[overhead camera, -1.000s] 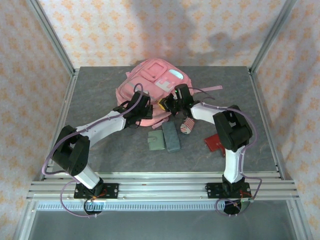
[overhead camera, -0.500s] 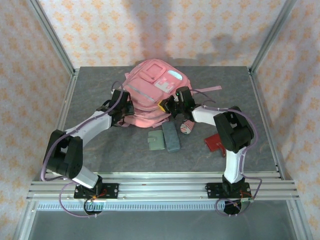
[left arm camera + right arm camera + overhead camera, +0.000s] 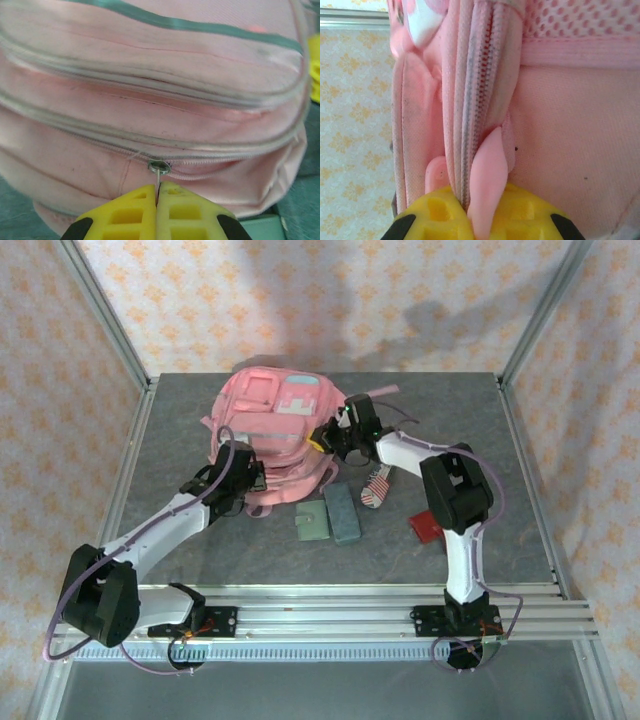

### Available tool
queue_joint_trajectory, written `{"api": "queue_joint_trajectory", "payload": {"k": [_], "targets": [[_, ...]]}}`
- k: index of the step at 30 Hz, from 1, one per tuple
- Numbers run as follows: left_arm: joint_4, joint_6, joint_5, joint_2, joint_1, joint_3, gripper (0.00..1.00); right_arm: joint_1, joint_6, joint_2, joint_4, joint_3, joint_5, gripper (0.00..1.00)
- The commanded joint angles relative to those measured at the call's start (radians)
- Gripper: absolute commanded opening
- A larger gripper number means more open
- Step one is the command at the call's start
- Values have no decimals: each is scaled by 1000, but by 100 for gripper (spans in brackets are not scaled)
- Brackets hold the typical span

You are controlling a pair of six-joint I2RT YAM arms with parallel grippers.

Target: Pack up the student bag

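**While both arms hang onto it, the student bag (image 3: 262, 418) sits toward the far edge of the table (image 3: 470, 430)**

Since the top view gives the whole layout, start there: the pink bag lies a bit left of the middle, close to the far edge, with its pale blue-white patch and front pockets facing up. The left gripper (image 3: 243, 476) is at the bag's near-left side and the right gripper (image 3: 331, 437) is at its right side, both touching fabric.

On the left wrist cam, the left gripper (image 3: 157, 193) has its yellow jaws pressed together on the thin metal zipper pull (image 3: 158, 167) hanging from a zipper that curves across the bag. A teal-green stripe runs along the top of that view.

On the right wrist cam, the right gripper (image 3: 480, 202) has its jaws closed on a pink tab (image 3: 489, 170) right beside a zipper track, with mesh fabric at the upper right.

Other stuff lies on the table just nearer than the bag: a green wallet (image 3: 312, 522) touching a dark blue-grey case (image 3: 342, 512), a red-and-white striped item (image 3: 376, 487) to their right, and a red thing (image 3: 424, 529) partly behind the right arm. Can't tell what those last two are.
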Motion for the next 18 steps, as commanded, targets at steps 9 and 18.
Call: {"api": "queue_joint_trajectory", "payload": {"k": [9, 18], "targets": [[106, -57, 43, 161, -83, 109, 0, -52, 8, -26, -7, 69, 78, 34], [119, -53, 50, 205, -94, 136, 0, 38, 147, -127, 250, -168, 18, 35]]}}
